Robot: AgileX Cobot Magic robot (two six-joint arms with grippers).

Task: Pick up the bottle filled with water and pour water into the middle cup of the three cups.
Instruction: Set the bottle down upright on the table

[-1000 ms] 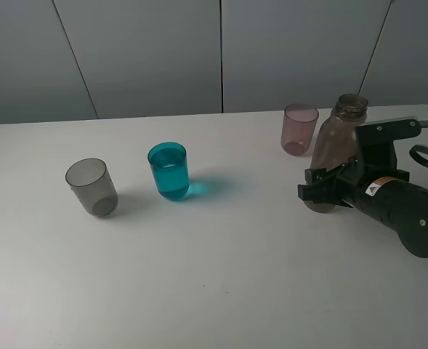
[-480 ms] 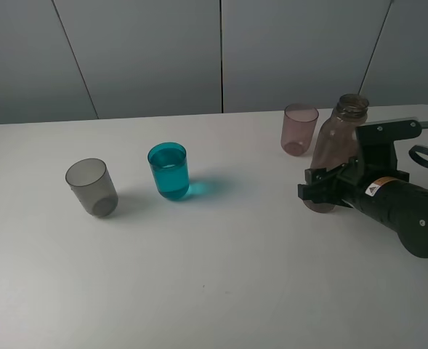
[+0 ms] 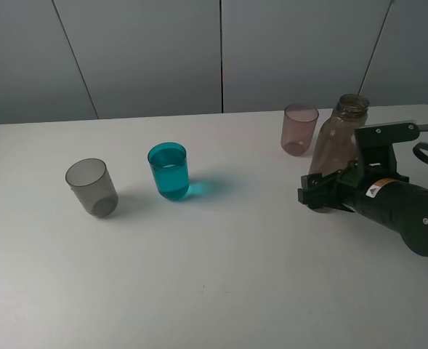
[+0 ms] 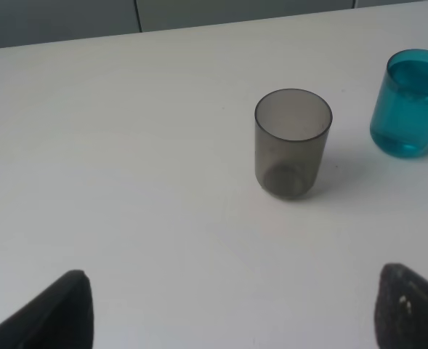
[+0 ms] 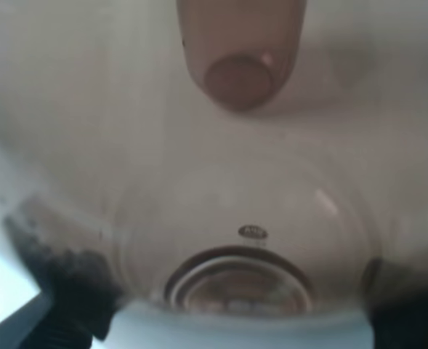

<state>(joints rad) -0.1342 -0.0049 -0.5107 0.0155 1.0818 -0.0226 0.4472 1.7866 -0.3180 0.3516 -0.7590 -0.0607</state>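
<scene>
The bottle (image 3: 335, 149) is stood upright on the table (image 3: 221, 291), just beside the pink cup (image 3: 299, 129). The right gripper (image 3: 321, 195) is set around its base, jaws partly parted. A straight, slow retreat is advised, so the bottle is not tipped.

A white table (image 3: 221, 291) carries everything. On it stand three small tumblers in a loose row: a smoky grey cup (image 3: 91, 187) at the left, a teal-blue cup (image 3: 169, 171) (with water inside) beside it, and a pale pink cup (image 3: 299, 129) well apart toward the right. Just beside the pink one stands a tall brownish bottle (image 3: 337, 138), upright.
</scene>
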